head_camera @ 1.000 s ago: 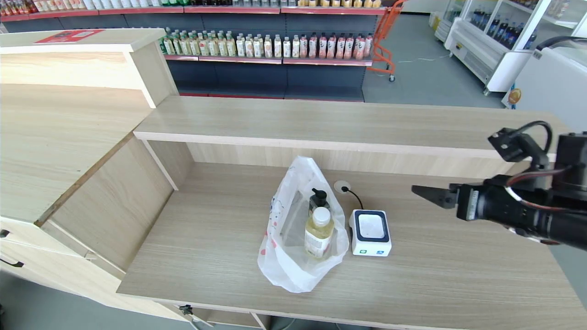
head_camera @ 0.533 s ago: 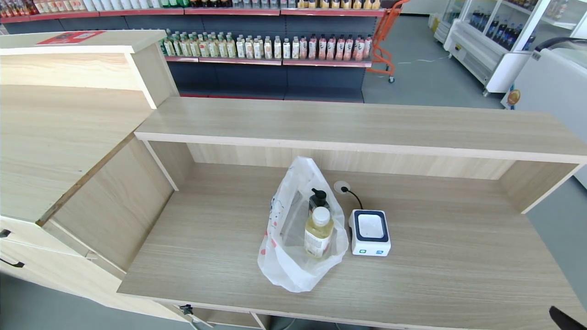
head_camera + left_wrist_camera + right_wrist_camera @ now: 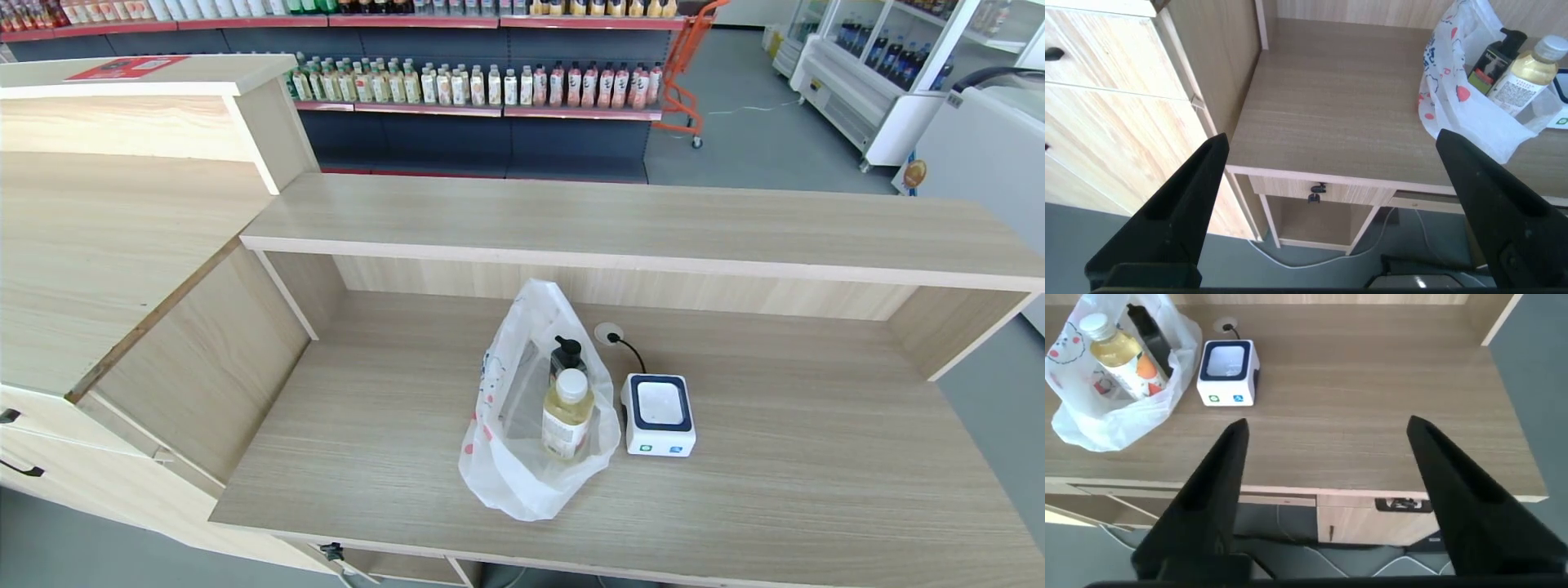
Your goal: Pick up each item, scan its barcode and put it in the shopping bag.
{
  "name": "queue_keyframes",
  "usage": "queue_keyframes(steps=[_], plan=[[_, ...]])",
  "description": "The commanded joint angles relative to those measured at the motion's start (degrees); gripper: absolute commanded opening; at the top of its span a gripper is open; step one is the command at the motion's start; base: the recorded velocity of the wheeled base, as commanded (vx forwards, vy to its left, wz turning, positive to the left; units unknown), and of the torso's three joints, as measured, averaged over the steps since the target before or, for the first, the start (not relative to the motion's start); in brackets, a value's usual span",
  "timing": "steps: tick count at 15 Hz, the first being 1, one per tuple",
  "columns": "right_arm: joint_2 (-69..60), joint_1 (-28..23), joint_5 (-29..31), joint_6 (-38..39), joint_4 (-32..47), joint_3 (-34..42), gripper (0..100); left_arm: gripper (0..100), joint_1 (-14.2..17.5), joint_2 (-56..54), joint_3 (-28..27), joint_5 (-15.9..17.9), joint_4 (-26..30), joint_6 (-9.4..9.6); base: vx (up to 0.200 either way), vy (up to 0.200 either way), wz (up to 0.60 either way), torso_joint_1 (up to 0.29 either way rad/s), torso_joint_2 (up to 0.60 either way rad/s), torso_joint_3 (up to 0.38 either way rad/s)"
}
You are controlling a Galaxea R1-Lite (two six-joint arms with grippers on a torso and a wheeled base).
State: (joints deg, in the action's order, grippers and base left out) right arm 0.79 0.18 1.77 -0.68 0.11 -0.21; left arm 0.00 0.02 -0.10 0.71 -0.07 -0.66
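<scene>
Where the tabletop [image 3: 816, 490] runs below a raised ledge, the white plastic shopping bag [image 3: 506, 482] is set near its middle, with its mouth open upward. Two items are held in it. A bottle of pale yellow liquid with a white cap [image 3: 566, 420] stands at the near side, and a dark pump bottle [image 3: 566, 356] is placed just behind it. Just beside the bag, on the robot's right, a white barcode scanner [image 3: 660, 408] with a dark-framed window is laid flat on the tabletop. Whether bag and scanner touch cannot be told. A black cable [image 3: 630, 353] is led from the scanner to a round grommet [image 3: 609, 332] in the tabletop behind it.

The left jaws are spread wide apart, off the tabletop's front edge and to the left of the bag; nothing is held or touched by their dark fingers [image 3: 1176, 212]. The right jaws are likewise spread wide, off the front edge to the right of the scanner, and nothing is gripped by their fingers [image 3: 1204, 502].
</scene>
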Motion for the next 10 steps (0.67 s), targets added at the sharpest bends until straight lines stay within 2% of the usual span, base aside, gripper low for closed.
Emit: queue_keyframes(steps=[1, 10], plan=[[-0.79, -0.01, -0.01, -0.02, 0.15, 0.03, 0, 100, 0.0, -0.02, 0.01, 0.0, -0.01, -0.04, 0.0, 0.0, 0.0, 0.0, 0.0, 0.0], [-0.79, -0.09, -0.01, 0.16, 0.24, 0.03, 0, 100, 0.0, -0.02, 0.01, 0.0, -0.01, -0.22, 0.0, 0.0, 0.0, 0.0, 0.0, 0.0]])
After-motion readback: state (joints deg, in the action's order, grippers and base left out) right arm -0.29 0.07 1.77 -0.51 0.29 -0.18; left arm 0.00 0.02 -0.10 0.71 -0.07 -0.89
